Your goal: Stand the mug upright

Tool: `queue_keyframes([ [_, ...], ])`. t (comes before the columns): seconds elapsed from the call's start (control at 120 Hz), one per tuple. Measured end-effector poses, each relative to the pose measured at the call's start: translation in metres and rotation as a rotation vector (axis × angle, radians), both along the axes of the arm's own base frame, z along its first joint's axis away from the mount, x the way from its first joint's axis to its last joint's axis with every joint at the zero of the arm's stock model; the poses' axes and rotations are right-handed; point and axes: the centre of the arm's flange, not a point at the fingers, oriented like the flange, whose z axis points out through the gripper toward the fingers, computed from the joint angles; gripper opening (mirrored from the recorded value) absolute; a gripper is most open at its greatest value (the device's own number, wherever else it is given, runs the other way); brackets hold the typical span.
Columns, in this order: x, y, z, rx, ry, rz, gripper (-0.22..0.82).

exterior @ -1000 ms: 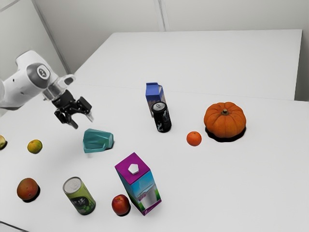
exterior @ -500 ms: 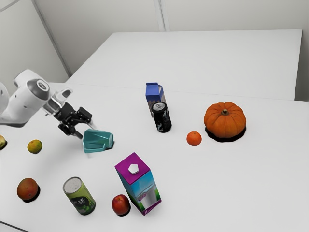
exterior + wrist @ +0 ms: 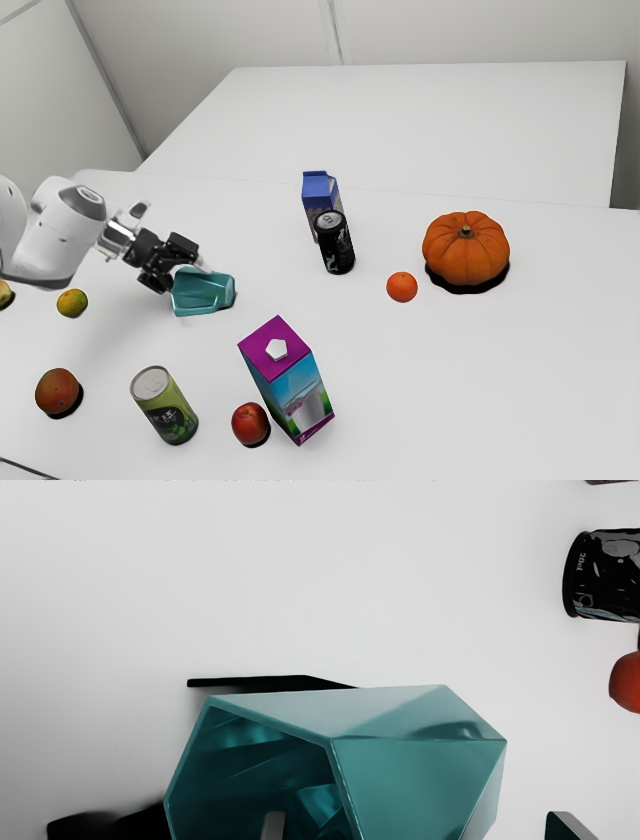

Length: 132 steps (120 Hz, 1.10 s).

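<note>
The teal faceted mug (image 3: 203,291) lies on its side on the table in the exterior view, with the gripper (image 3: 186,274) low against its left end. In the wrist view, the hollow mouth of the mug (image 3: 415,780) faces one side and its closed end the other. My gripper (image 3: 420,825) is open there, one fingertip (image 3: 273,825) overlapping the dark mouth, the other standing apart beyond the closed end. Whether the first fingertip is inside the mouth or above it, I cannot tell.
Beyond the mug stand a black can (image 3: 334,243) and a blue carton (image 3: 320,198). An orange (image 3: 402,287) and a pumpkin (image 3: 466,249) sit farther right. Nearer are a purple-topped carton (image 3: 287,380), red apple (image 3: 250,424), green can (image 3: 165,405) and mango (image 3: 58,392).
My hand has come down toward the table and closer to the mug, tilting as it went, until it overlaps the mug's left end in the exterior view. The mug has not moved.
</note>
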Motion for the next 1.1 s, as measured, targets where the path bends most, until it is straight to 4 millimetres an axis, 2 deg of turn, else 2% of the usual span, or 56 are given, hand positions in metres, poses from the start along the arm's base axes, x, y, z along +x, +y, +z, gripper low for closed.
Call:
queue_keyframes([
  [0.1,0.0,0.0,-0.001,-0.018,-0.027,-0.003,0.45],
  [0.333,0.002,-0.002,0.002,-0.027,-0.079,-0.031,0.08],
  [0.5,0.004,-0.004,0.026,-0.004,-0.137,-0.058,-0.08],
  [0.592,0.004,-0.006,0.04,0.012,-0.165,-0.076,-0.12],
  [0.75,0.007,-0.015,0.062,0.046,-0.208,-0.121,-0.14],
  [0.9,0.011,-0.032,0.089,0.125,-0.226,-0.207,-0.14],
  [1.1,0.014,-0.055,0.115,0.288,-0.174,-0.344,-0.15],
])
